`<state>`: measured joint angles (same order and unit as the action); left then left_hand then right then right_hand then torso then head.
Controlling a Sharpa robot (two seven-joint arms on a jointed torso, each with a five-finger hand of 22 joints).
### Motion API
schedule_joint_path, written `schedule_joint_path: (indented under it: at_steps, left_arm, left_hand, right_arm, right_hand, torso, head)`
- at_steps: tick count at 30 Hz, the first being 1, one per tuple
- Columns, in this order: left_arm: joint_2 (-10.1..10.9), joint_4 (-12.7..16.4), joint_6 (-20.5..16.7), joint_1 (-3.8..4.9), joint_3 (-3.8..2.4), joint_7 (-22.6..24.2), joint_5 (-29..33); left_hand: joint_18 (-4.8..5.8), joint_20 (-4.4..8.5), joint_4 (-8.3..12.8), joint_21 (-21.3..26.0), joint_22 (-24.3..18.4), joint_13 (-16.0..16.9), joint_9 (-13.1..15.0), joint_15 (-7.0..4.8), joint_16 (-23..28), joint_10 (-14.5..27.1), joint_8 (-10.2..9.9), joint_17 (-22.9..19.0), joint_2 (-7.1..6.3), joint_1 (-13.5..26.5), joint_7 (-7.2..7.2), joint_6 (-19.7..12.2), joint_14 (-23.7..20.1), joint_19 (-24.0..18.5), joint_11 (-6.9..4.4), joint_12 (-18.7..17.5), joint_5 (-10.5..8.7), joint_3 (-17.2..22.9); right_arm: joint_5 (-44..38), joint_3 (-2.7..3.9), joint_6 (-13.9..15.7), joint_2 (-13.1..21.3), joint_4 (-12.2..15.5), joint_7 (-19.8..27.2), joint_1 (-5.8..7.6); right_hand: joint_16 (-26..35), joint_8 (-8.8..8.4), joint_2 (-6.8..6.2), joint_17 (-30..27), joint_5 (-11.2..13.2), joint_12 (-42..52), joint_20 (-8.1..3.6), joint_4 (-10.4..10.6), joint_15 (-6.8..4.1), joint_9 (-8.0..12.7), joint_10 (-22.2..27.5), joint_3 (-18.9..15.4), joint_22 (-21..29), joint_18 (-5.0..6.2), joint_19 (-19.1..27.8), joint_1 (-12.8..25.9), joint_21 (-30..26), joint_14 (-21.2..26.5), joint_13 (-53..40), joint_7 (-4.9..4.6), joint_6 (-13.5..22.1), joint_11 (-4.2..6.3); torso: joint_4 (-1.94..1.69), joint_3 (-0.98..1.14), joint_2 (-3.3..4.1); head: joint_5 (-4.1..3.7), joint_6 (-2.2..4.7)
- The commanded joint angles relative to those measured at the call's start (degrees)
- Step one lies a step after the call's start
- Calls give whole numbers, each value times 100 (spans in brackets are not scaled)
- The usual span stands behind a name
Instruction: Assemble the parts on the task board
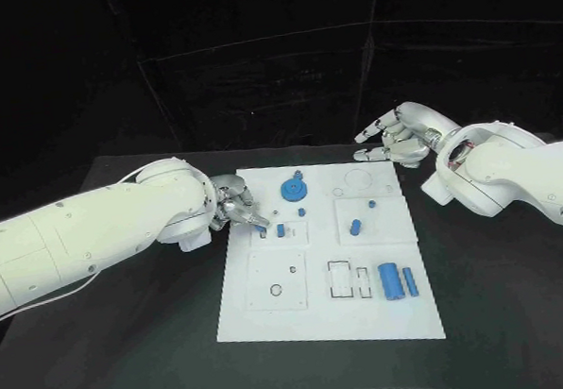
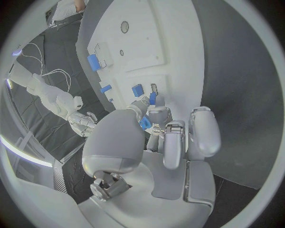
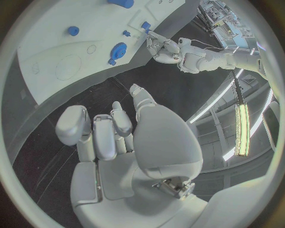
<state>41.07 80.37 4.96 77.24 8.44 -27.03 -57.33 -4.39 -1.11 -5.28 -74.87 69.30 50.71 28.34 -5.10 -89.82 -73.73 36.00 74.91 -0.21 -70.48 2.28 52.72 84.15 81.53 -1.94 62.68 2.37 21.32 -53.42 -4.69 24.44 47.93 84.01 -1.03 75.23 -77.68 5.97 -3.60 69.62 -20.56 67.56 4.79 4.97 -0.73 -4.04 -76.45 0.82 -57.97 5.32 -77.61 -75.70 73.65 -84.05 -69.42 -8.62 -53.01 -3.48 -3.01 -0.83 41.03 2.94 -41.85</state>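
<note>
The white task board (image 1: 375, 288) lies in the middle of the black table. My left hand (image 1: 239, 209) hovers over its near-left upper area and pinches a small blue part (image 2: 145, 123) between thumb and a finger. Just beyond the fingertips a blue peg (image 2: 153, 98) stands in the board, with another small blue piece (image 1: 282, 230) beside it. A blue gear (image 1: 295, 190) sits at the board's far side. My right hand (image 1: 399, 138) floats past the far right corner, fingers apart, holding nothing.
A blue block (image 1: 356, 227) stands right of centre on the board. A blue cylinder (image 1: 390, 281) and a thin blue bar (image 1: 409, 282) lie near the front right, beside empty rectangular slots (image 1: 347, 279). Black table surrounds the board.
</note>
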Motion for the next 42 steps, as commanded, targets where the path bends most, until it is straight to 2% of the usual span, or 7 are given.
schedule_joint_path:
  at_steps: [1,10,14,19,36,40,42]
  left_arm:
    - [-8,23,54,-2,-3,36,-162]
    - [-14,51,257,-11,-3,-63,-169]
    - [-13,59,336,-13,-3,-98,-170]
    - [-17,80,399,-15,-3,-118,-171]
    - [-59,50,484,-18,-1,-139,-171]
    - [-94,24,485,-17,0,-141,-170]
    - [-108,14,493,-17,2,-143,-169]
  left_hand:
    - [-15,0,401,-5,6,5,1,-4,-18,-40,33,1509,62,-16,-17,20,585,43,-4,5,34,442]
    - [-15,1,405,-6,9,16,2,-5,-18,-49,42,1509,44,4,-18,24,585,44,-6,13,34,478]
    - [-17,1,409,2,-1,10,3,-5,-18,-48,45,1509,38,9,-20,23,585,41,-6,10,35,491]
    - [-17,1,409,2,-1,10,3,-5,-18,-48,45,1509,38,9,-20,23,585,41,-6,10,35,491]
    - [-17,1,409,2,-1,10,3,-5,-18,-48,45,1509,38,9,-20,23,585,41,-6,10,35,491]
    - [-17,1,396,7,-2,0,5,-4,-18,-46,60,1509,-12,87,-15,26,585,40,-2,3,33,540]
    - [-16,-1,322,6,3,4,9,1,-18,-56,85,1509,-96,240,-15,62,585,41,3,12,33,479]
  right_arm:
    - [12,4,-43,-6,8,23,11]
    - [12,4,-49,-7,8,23,11]
    - [12,4,-51,-4,11,22,11]
    - [12,4,-64,3,15,15,11]
    - [12,4,-67,5,22,13,12]
    - [12,4,-61,8,27,14,12]
    - [12,4,-59,8,28,15,12]
  right_hand:
    - [24,32,9,-8,-30,-30,-7,42,-54,2,-6,3,10,61,9,4,-25,-200,8,6,30,15]
    - [24,32,9,-8,-30,-30,-7,42,-54,2,-6,3,10,61,9,4,-25,-200,8,6,30,15]
    - [24,32,9,-8,-30,-30,-7,42,-54,2,-6,3,10,61,9,4,-25,-200,8,6,30,15]
    - [24,32,9,-8,-30,-30,-7,42,-54,2,-6,3,10,61,9,4,-25,-200,8,6,30,15]
    - [24,32,9,-8,-30,-30,-7,42,-54,2,-6,3,10,61,9,4,-25,-200,8,6,30,15]
    - [24,32,9,-8,-30,-30,-7,42,-54,2,-6,3,10,61,9,4,-25,-200,8,6,30,15]
    - [26,33,10,-10,-30,-32,-7,45,-54,2,-4,3,13,61,10,6,-28,-200,11,6,30,15]
  torso:
    - [-13,2,1]
    - [-5,-1,2]
    - [1,2,2]
    - [-13,0,-3]
    - [-7,2,1]
    - [-6,4,2]
    - [-6,4,0]
  head:
    - [0,-16]
    - [-35,7]
    - [-25,-2]
    - [-22,-7]
    - [-15,-23]
    - [-17,-29]
    - [-16,-32]
